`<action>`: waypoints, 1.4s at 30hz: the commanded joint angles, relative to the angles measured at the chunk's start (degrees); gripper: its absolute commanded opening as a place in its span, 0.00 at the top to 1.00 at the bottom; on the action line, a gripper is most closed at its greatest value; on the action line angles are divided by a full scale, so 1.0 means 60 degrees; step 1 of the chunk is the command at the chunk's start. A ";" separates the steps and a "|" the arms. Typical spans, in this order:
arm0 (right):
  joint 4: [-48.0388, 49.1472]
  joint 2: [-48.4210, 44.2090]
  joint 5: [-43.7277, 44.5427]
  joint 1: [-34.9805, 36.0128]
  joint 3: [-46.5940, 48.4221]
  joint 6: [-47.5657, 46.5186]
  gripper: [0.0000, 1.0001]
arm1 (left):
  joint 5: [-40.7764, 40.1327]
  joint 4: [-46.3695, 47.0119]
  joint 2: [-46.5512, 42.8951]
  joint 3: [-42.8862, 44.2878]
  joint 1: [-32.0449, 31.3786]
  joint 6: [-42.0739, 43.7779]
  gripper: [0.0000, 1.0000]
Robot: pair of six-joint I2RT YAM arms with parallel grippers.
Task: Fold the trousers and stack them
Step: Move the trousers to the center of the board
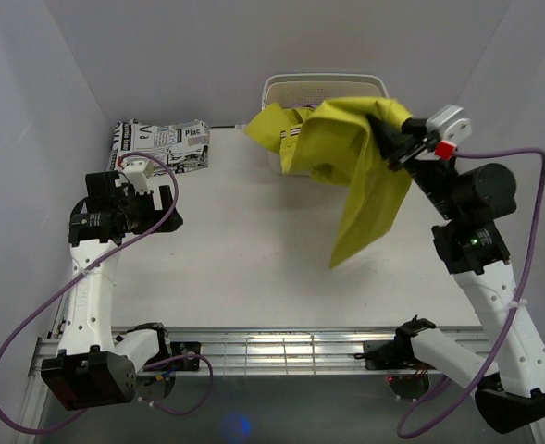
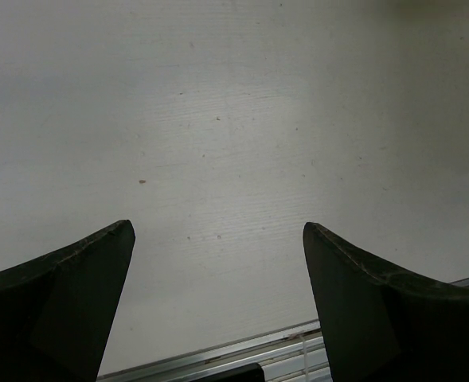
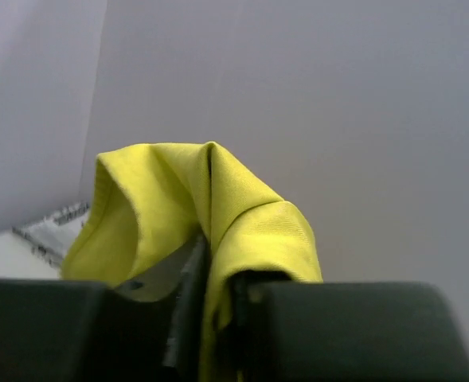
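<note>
left hand (image 2: 218, 228) spread wide over table (image 1: 253, 259); right hand (image 1: 389, 139) pinches trousers (image 1: 341, 148), draped over basket (image 1: 281, 88) rim

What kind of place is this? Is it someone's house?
Probably a robot testing booth, not a house: plain white walls close around a white table, a left arm and right arm are bolted to a metal rail at its edge, and cables loop from them.

Mustard-yellow trousers (image 1: 346, 148), white basket (image 1: 281, 88), newspaper-print garment (image 1: 161, 145).
</note>
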 commanded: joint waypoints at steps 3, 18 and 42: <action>-0.2723 -0.1161 -0.0222 -0.0012 -0.4019 -0.0563 0.20 | 0.0378 0.0183 0.0051 0.0121 0.0037 0.0076 0.02; -0.4406 0.3109 0.0353 -0.1564 0.0373 -0.0593 0.07 | 0.0979 0.0256 0.0476 0.0238 0.0037 0.0178 0.02; -0.6449 1.0526 -0.1111 -0.1858 0.5978 0.0886 0.18 | 0.0833 0.0198 0.0476 -0.0172 0.0037 0.0310 0.02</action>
